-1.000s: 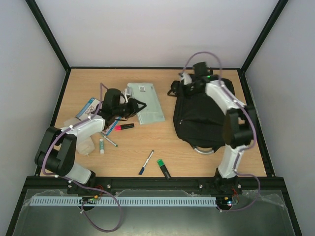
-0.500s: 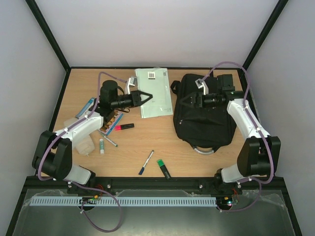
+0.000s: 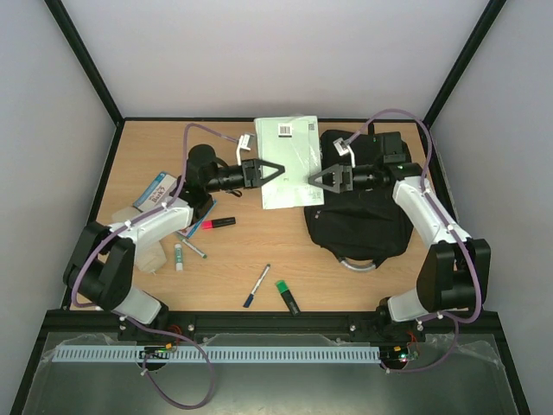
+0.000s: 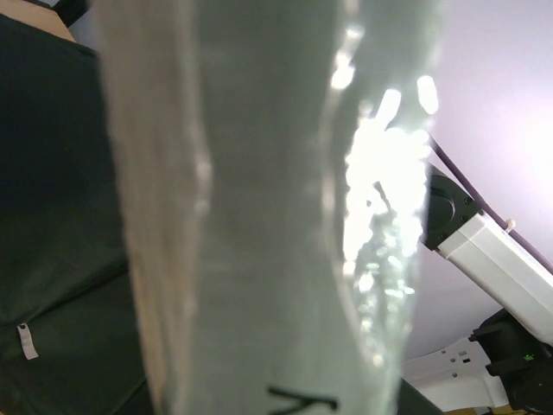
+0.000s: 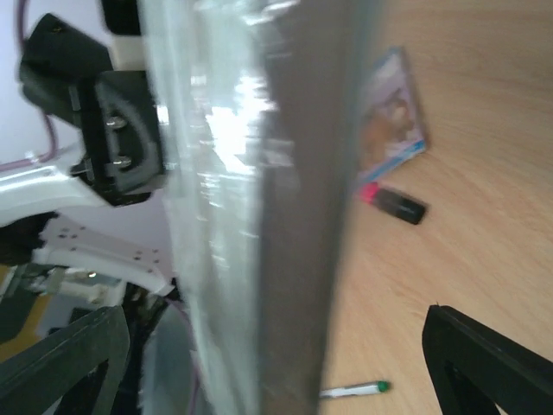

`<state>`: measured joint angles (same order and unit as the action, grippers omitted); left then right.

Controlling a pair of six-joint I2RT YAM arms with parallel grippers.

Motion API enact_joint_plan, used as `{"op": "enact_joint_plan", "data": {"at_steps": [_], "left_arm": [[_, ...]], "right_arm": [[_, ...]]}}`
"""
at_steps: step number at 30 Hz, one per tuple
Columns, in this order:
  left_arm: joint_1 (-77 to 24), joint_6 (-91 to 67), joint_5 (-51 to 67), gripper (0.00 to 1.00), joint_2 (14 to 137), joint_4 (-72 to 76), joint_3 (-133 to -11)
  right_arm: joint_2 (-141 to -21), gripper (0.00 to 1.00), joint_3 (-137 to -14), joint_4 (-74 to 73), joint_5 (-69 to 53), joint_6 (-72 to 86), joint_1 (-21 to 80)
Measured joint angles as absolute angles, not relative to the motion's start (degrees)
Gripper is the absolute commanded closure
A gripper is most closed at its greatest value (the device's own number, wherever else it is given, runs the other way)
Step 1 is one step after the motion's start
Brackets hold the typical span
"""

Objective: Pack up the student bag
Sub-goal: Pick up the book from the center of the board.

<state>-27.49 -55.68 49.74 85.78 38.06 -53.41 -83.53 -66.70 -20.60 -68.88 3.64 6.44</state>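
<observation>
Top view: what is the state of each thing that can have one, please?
Pale green plastic-wrapped flat pack: raised off the wooden table.
Left gripper: shut on the pack.
Right gripper: open, jaws either side of the pack's edge.
Large black fabric backpack: lying flat on the table.

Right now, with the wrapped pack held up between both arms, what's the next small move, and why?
Probably close the right gripper on the wrapped pack. The left gripper pinches its left edge, and the right wrist view shows the pack standing between the right gripper's open fingers. A second grip would likely steady it before it goes to the student bag.
</observation>
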Motion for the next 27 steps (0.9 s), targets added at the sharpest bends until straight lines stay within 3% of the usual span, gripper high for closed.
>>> {"op": "enact_joint_plan", "data": {"at_steps": [3, 6, 8, 21, 27], "left_arm": [[-27.8, -57.8, 50.0, 0.92, 87.7, 40.3, -53.5], [-27.8, -59.2, 50.4, 0.69, 89.3, 41.3, -53.6], [-27.8, -59.6, 50.7, 0.59, 89.5, 42.0, -53.9], [-27.9, -59.7, 49.1, 0.54, 90.6, 42.8, -54.4], [-27.9, -58.1, 48.0, 0.39, 90.8, 41.6, -54.3]], "right_arm": [[-84.0, 0.15, -67.2, -20.9, -71.9, 3.3, 8.3], [-84.8, 0.23, -69.0, -23.5, -74.2, 1.8, 9.2], [-85.3, 0.29, -69.9, -25.1, -75.1, 0.8, 9.2], [-83.9, 0.70, -67.3, -20.6, -73.1, 11.6, 9.1], [-83.9, 0.85, -67.0, -17.7, -70.5, 15.2, 9.4]]}}
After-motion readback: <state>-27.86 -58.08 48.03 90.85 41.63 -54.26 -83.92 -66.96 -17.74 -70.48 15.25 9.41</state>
